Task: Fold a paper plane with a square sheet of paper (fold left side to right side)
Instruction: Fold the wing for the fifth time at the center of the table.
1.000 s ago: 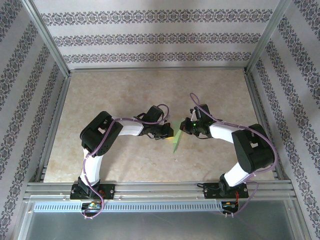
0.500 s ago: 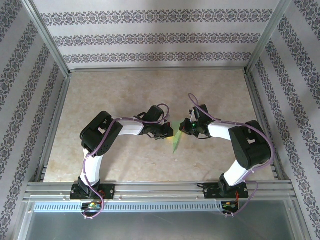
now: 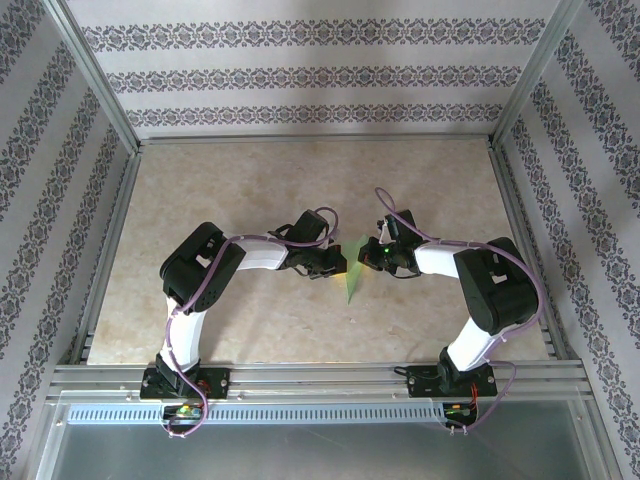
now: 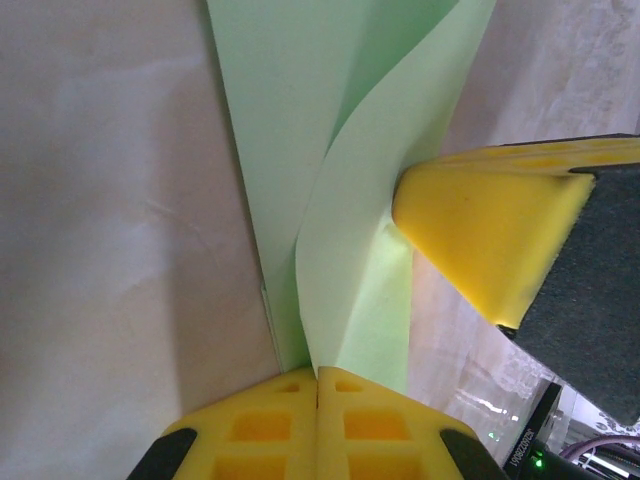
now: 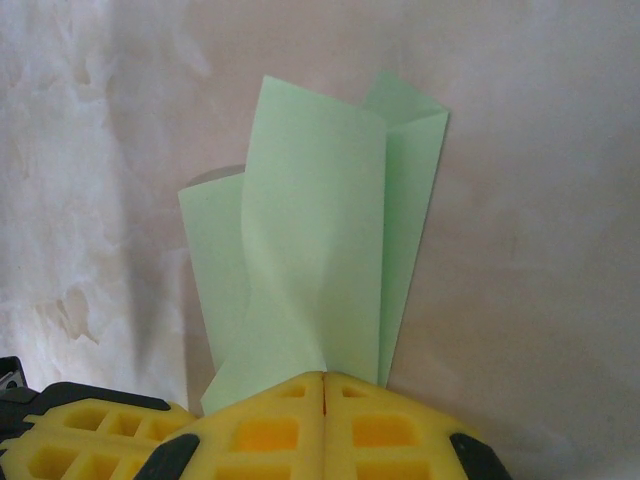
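The light green sheet of paper is folded into a narrow, layered strip that tapers to a point at its near end, mid-table between the two arms. My left gripper is shut on one raised flap of it; in the left wrist view the paper runs into the seam of the closed yellow fingers. My right gripper is shut on the opposite side, where the paper fans upward from its closed jaws. One right finger presses against the flap.
The beige mottled tabletop is ringed by aluminium rails and patterned walls. The two wrists nearly touch over the paper, and the left gripper's fingers sit beside the right's.
The right gripper has barely moved, and the paper is much as it was. Both grippers stay shut.
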Controlling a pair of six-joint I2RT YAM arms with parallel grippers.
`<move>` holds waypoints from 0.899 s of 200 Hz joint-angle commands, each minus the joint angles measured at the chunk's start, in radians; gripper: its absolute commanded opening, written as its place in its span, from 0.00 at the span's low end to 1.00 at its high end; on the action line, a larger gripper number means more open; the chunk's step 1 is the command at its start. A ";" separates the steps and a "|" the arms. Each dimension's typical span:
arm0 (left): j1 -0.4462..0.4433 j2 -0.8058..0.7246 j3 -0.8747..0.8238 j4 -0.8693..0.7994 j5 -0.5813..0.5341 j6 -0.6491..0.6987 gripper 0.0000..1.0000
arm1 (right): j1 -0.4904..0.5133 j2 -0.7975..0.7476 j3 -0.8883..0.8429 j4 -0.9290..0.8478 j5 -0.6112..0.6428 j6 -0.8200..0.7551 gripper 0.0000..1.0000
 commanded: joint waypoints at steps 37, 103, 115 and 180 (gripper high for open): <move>0.029 -0.059 -0.053 -0.068 -0.120 0.054 0.13 | 0.002 0.048 -0.047 -0.045 0.003 -0.042 0.00; 0.038 -0.224 -0.037 -0.197 -0.093 0.104 0.17 | 0.010 0.044 -0.039 -0.048 0.000 -0.050 0.00; 0.027 -0.230 -0.029 -0.201 -0.051 0.098 0.14 | 0.012 0.045 -0.038 -0.049 0.002 -0.050 0.00; -0.060 -0.175 0.008 -0.154 0.084 0.017 0.08 | 0.022 0.055 -0.030 -0.056 0.008 -0.052 0.00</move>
